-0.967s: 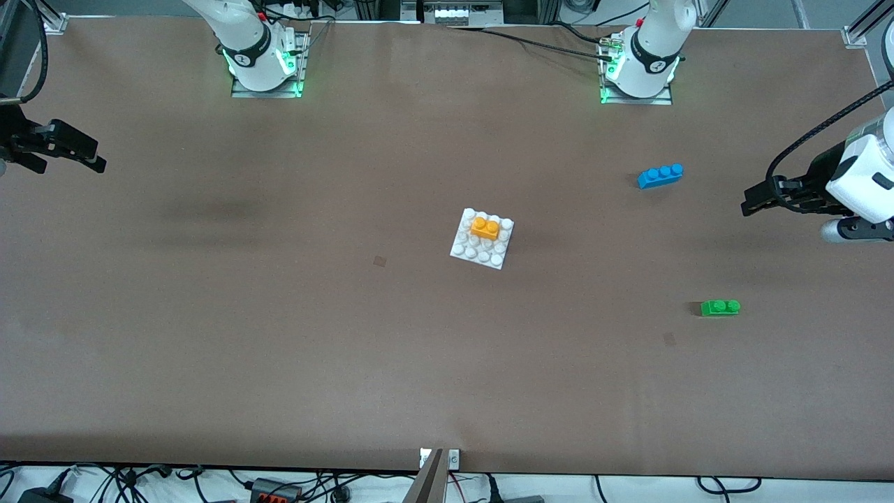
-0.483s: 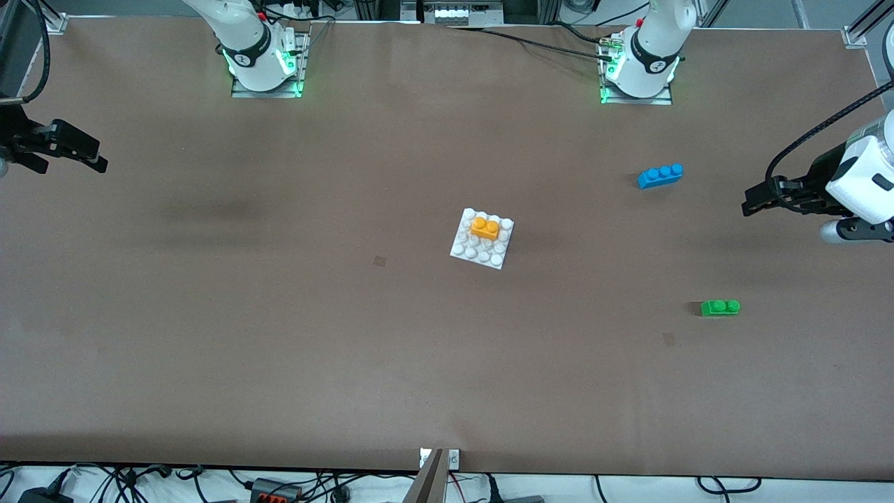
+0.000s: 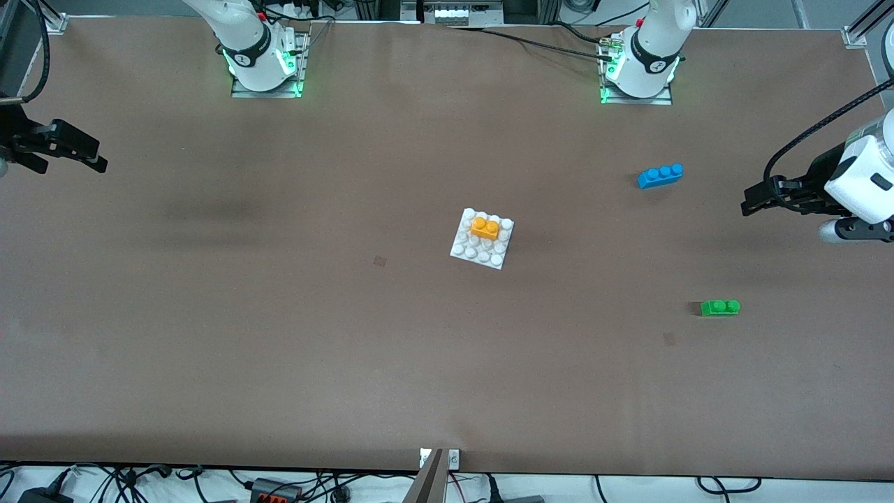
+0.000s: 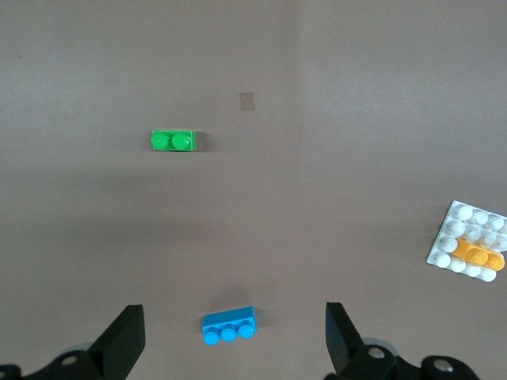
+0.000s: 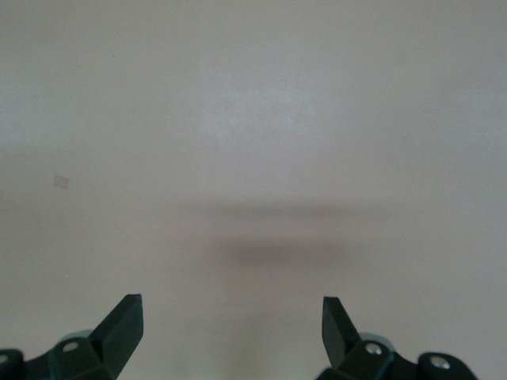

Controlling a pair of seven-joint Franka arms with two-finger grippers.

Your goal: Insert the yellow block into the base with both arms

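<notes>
The yellow block sits on the white studded base in the middle of the table; both also show in the left wrist view, the block on the base. My left gripper is open and empty, up in the air at the left arm's end of the table; it also shows in the left wrist view. My right gripper is open and empty, up over the right arm's end; it also shows in the right wrist view over bare table.
A blue three-stud brick lies between the base and my left gripper. A green two-stud brick lies nearer the front camera. Both show in the left wrist view, the blue brick and the green brick.
</notes>
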